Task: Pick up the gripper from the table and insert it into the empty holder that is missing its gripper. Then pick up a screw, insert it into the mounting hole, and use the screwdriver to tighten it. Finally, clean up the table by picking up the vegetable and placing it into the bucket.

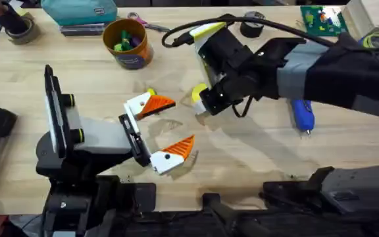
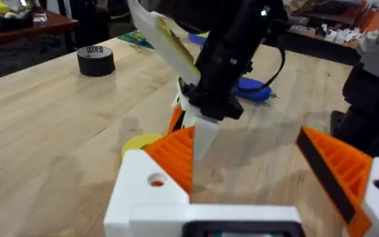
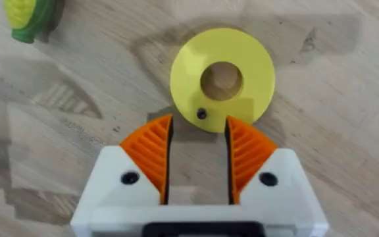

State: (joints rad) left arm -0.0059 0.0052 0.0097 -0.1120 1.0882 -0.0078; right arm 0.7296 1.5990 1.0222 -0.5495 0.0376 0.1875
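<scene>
Right gripper (image 3: 198, 158): I hang it low over the table, pads spread a little with nothing between them, straddling the near rim of the yellow disc (image 3: 222, 79) so the screw (image 3: 202, 114) lying there sits just ahead.
Left gripper (image 1: 163, 131): spread wide at centre frame, presenting the holder (image 2: 151, 185), whose hole looks unfilled.
Screwdriver (image 1: 303, 114): right of centre on the table, waiting.
Vegetable (image 3: 30, 16): upper left of my wrist view, not yet cleared.
Bucket (image 1: 127, 43): upper left of centre.
</scene>
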